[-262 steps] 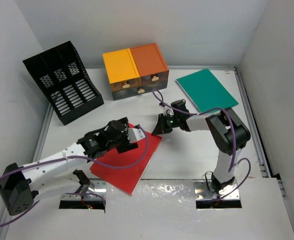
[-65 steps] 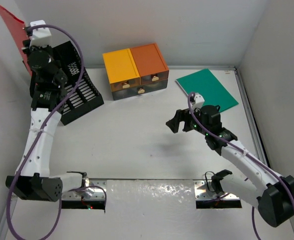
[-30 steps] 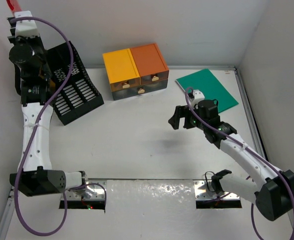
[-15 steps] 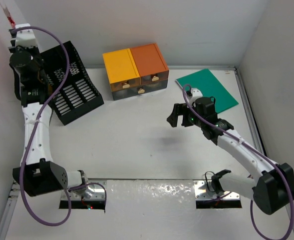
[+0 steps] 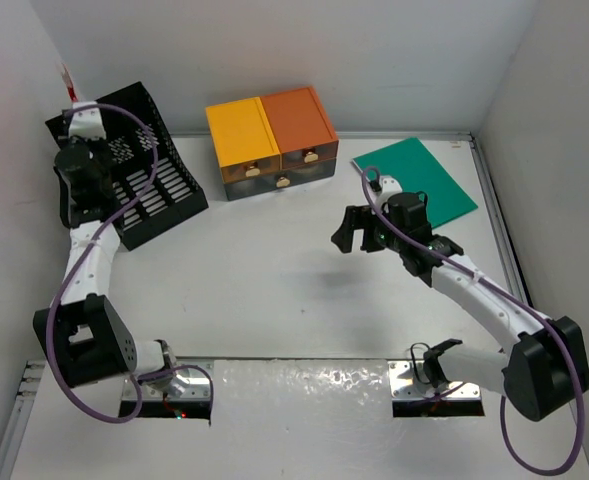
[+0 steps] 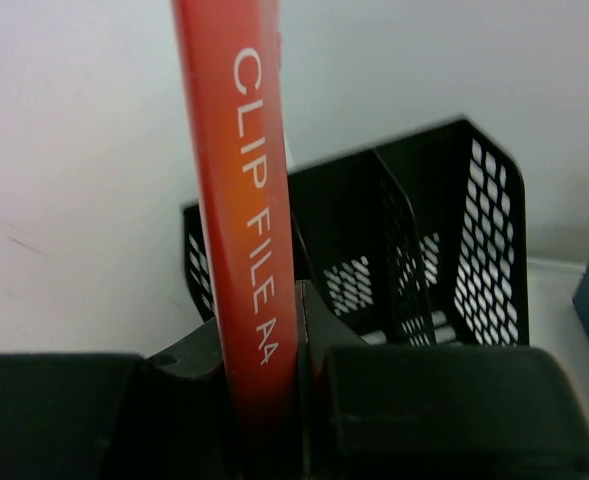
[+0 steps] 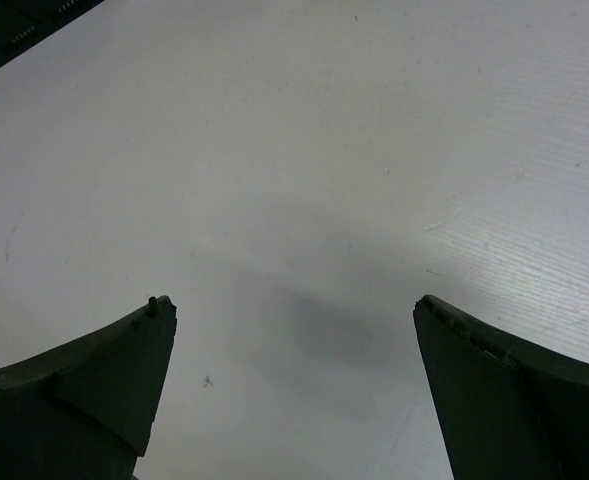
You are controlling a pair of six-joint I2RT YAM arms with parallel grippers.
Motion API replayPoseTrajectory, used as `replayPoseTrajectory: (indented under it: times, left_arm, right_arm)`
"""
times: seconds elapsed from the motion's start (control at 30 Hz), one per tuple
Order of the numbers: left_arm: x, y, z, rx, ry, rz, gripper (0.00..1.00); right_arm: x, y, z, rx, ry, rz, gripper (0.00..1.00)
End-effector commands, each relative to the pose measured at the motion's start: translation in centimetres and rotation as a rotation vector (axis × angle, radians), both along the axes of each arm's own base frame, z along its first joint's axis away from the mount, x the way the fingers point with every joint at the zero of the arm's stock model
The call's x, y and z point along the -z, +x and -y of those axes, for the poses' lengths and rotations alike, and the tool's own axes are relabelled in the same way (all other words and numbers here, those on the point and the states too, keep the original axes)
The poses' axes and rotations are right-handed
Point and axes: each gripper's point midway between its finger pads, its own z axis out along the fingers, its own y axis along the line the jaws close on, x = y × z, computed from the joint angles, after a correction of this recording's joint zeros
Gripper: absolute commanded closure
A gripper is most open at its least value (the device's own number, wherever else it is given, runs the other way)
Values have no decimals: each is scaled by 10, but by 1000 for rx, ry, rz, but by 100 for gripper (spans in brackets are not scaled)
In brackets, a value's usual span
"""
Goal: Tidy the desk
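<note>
Red clip file [image 6: 242, 200], top beyond the picture edge, lower end hidden within left gripper [image 6: 259, 345]

Our left arm [image 5: 84, 262] rises at far left, left tool [image 6: 274, 345] clamping a red file [image 6: 236, 180]; right tool [image 5: 347, 234] hangs spread open

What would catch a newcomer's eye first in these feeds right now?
The red clip file stands out first, clamped upright in the left gripper by the black file rack at the far-left corner of the desk. Next come the yellow and orange drawer unit at the far edge and the green folder at far right. The right gripper hangs open above bare desk.
</note>
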Motion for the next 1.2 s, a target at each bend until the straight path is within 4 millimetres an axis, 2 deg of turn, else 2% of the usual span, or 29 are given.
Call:
replayPoseTrajectory:
  times: [0.0, 0.17, 0.2, 0.23, 0.37, 0.53, 0.77, 0.93, 1.17]
  left_arm:
    - [-59, -10, 17, 78, 76, 262, 100]
    - [-48, -10, 19, 86, 109, 283, 100]
    - [-34, -9, 19, 89, 109, 263, 100]
    - [-34, -9, 22, 98, 123, 276, 100]
    - [-10, 1, 25, 127, 120, 244, 100]
    - [-8, 2, 23, 112, 157, 274, 100]
    - [9, 11, 20, 104, 158, 272, 100]
    - [6, 11, 21, 105, 160, 270, 100]
    - [21, 24, 5, 17, 114, 212, 100]
  right_arm:
    - [-27, 15, -9, -2, 53, 64, 1]
    - [-28, 13, -12, -7, 76, 54, 1]
    - [-28, 13, -12, -4, 79, 51, 1]
    - [-29, 13, -13, -6, 83, 53, 1]
    - [-35, 14, -15, -8, 97, 60, 1]
    - [-35, 14, -14, -1, 94, 56, 1]
    - [-28, 12, -11, 9, 83, 43, 1]
    - [-27, 13, -9, 16, 74, 45, 1]
    - [-32, 16, -12, 14, 94, 64, 1]
